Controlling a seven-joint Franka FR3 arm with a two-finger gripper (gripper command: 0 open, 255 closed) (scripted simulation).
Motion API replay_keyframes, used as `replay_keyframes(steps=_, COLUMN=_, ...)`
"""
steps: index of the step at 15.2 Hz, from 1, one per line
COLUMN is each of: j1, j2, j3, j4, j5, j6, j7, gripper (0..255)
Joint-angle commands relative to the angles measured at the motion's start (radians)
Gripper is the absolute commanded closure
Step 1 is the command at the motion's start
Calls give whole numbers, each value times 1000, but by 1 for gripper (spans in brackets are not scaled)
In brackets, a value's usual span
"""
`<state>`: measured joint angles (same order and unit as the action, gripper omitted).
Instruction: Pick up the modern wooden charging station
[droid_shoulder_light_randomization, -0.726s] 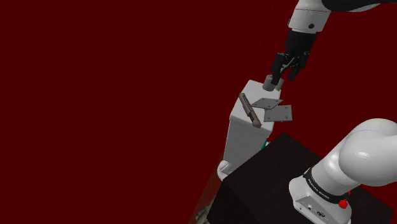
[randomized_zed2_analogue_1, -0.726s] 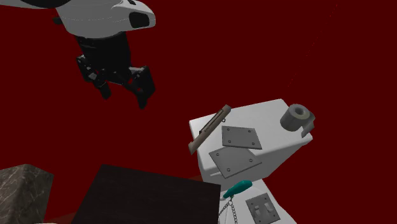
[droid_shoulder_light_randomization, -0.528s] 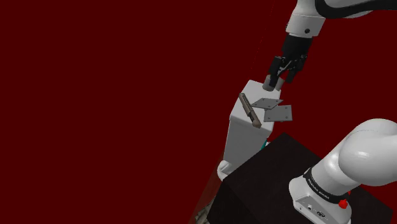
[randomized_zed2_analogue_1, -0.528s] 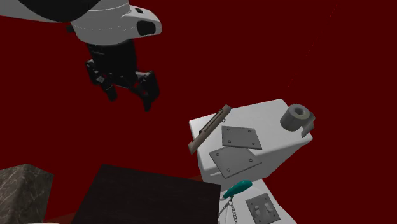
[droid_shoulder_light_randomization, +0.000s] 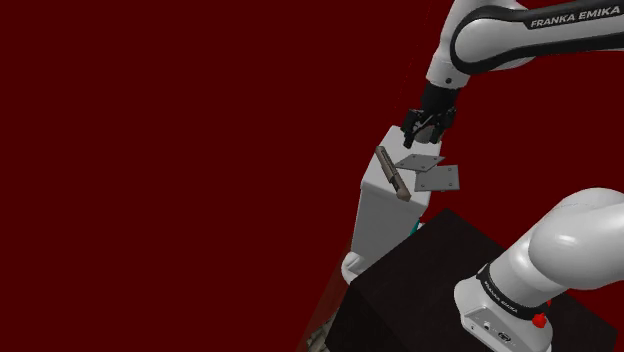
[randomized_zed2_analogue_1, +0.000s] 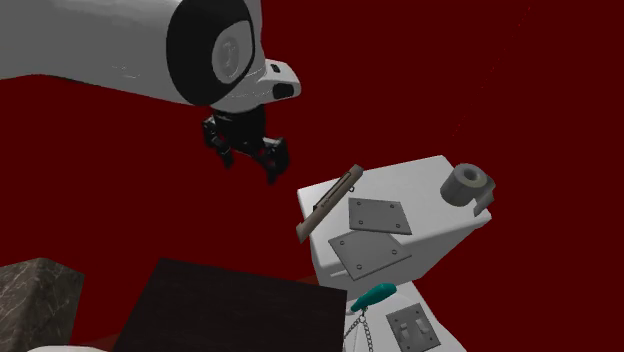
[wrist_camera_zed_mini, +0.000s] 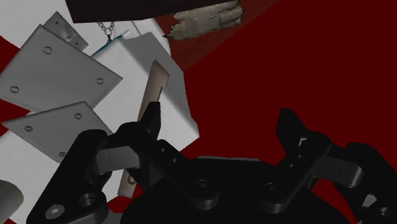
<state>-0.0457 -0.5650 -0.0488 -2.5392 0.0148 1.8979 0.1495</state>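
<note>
**Off to the side of the white block (droid_shoulder_light_randomization: 378, 215), the gripper (droid_shoulder_light_randomization: 428, 124) is not yet lined up on the charging station (droid_shoulder_light_randomization: 392, 172)**

The charging station, a slim brown wooden bar, lies along one edge of the block's top. In the second exterior view one end pokes out past the corner. Two grey plates (randomized_zed2_analogue_1: 378, 216) lie near it, further in on the top, and a grey cylinder (randomized_zed2_analogue_1: 466, 185) stands at the far corner.

The black gripper hovers higher than the block but off to its side, with its jaws spread wide and nothing between them. In the wrist view one finger (wrist_camera_zed_mini: 151, 118) overlaps the bar, while the gap between the fingers looks onto dark red ground beyond the block's edge.

A straight descent from this pose would probably put that finger on the bar rather than beside it. The bar sits right at the edge, so a small shove could tip it off.

Even once centred, the inner finger must fit between the bar and the nearest plate, and catching the plate would drag both. The bar looks thin and low, so a shallow pinch may slip.
</note>
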Motion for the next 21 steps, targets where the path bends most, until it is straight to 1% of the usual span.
replay_keyframes(steps=1, j1=-14, j2=58, j3=-11, j4=-13, j5=-6, j6=81, j7=4, gripper=0)
replay_keyframes(steps=6, j1=-46, j2=215, j3=-43, j4=-20, j5=-16, j6=263, j7=9, gripper=0)
replay_keyframes(steps=12, j1=-77, j2=429, j3=-84, j4=17, j5=-5, j6=462, j7=4, gripper=0)
replay_keyframes(steps=16, j1=-96, j2=580, j3=-109, j4=67, j5=24, j6=576, j7=-11, gripper=0)
replay_keyframes(steps=21, j1=-128, j2=770, j3=-125, j4=157, j5=88, j6=691, j7=-46, gripper=0)
